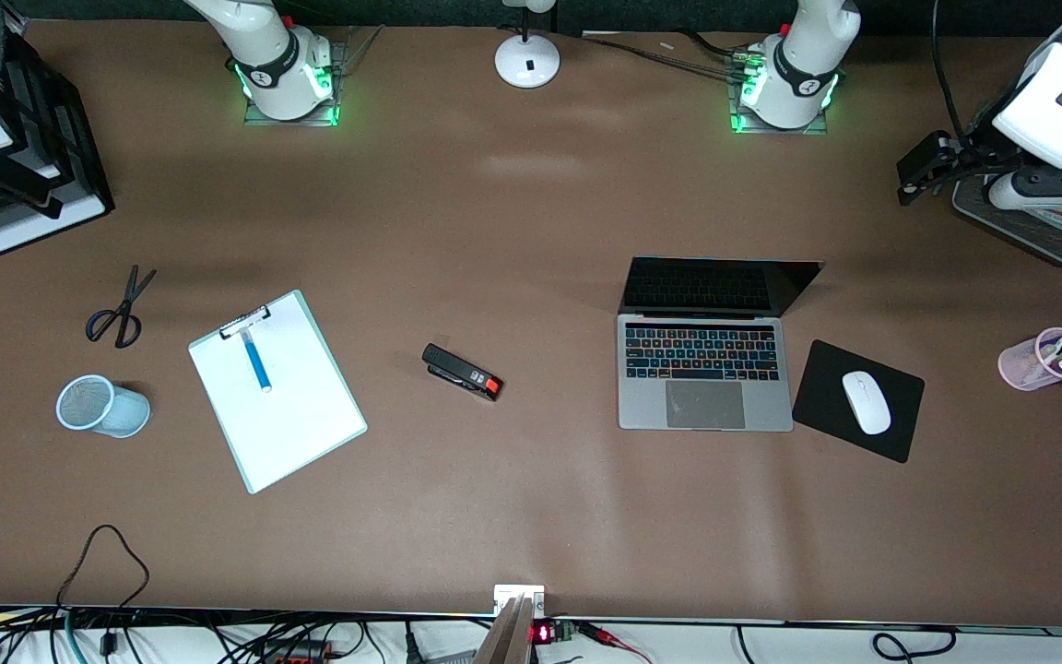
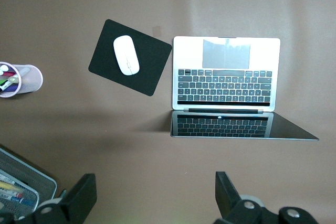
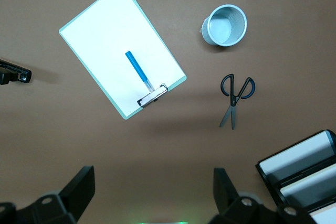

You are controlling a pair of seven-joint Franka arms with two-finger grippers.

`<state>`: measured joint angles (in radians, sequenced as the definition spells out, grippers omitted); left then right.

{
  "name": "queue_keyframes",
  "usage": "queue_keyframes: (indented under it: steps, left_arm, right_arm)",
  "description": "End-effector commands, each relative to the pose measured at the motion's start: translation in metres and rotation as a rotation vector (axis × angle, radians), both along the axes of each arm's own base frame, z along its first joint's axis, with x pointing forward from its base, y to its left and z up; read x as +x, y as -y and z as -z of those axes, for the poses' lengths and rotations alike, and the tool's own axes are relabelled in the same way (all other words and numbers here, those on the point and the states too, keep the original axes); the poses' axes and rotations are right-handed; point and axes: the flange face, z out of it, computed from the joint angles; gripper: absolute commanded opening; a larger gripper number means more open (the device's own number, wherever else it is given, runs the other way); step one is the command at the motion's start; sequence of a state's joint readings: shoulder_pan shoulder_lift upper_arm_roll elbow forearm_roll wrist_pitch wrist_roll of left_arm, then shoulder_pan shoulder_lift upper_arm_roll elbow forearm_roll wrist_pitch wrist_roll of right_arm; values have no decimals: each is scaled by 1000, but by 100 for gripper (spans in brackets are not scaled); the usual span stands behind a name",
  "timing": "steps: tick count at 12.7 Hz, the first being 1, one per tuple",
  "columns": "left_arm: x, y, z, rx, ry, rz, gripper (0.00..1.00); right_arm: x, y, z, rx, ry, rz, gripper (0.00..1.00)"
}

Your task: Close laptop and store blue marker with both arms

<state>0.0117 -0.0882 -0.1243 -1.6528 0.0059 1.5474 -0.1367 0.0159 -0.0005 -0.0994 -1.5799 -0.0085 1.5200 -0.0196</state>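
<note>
Laptop (image 1: pixel 704 373) serves as the landmark: it sits open on the brown table (image 1: pixel 531 516) toward the left arm's end, lid raised, black screen facing the front camera, keys and trackpad bare; just beside it, farther toward the left arm's end, lies a black mousepad (image 1: pixel 826 387) carrying a white mouse (image 1: pixel 866 402); well past that stands a pink cup (image 1: pixel 1029 364) holding green and purple markers. From the laptop toward the right arm's end comes first a black-and-red stapler (image 1: pixel 462 372), then a white clipboard (image 1: pixel 277 390), well apart from the laptop; the blue marker (image 1: pixel 255 360) lies on the clipboard's sheet, one end near the metal clip. Past the clipboard are black scissors (image 1: pixel 121 309) and a pale blue mesh cup (image 1: pixel 100 406) standing upright; a black paper tray (image 1: pixel 29 175) stands at that end's corner.

The left gripper (image 2: pixel 152 198) hangs high over bare table on the robots' side of the laptop, fingers spread wide, nothing between them; in the front view its arm shows at the table's edge over what may be a mesh basket, only partly seen. The right gripper (image 3: pixel 152 195) hangs over bare table near the clipboard and scissors, well away from the laptop, fingers spread wide and empty; it shows at the left edge of the front view.
</note>
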Motion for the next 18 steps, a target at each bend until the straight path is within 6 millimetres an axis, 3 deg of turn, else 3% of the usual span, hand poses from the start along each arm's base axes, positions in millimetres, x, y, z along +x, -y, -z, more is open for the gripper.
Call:
queue_keyframes:
  steps: [1, 6, 7, 12, 18]
  left_arm:
    - [-5, -3, -8, -5, 6, 9, 100]
    - [-1, -4, -10, -7, 10, 44, 100]
    - [0, -4, -7, -8, 5, 43, 100]
    - [-6, 8, 7, -10, -58, 28, 100]
    - [-18, 59, 72, 22, -138, 5, 100]
  right_arm:
    - [-6, -3, -7, -8, -1, -7, 100]
    - [-2, -2, -2, -6, -4, -4, 100]
    - [2, -2, 6, -9, -19, -4, 100]
    - [35, -9, 69, -4, -102, -17, 100]
    - [91, -38, 171, -29, -99, -75, 100]
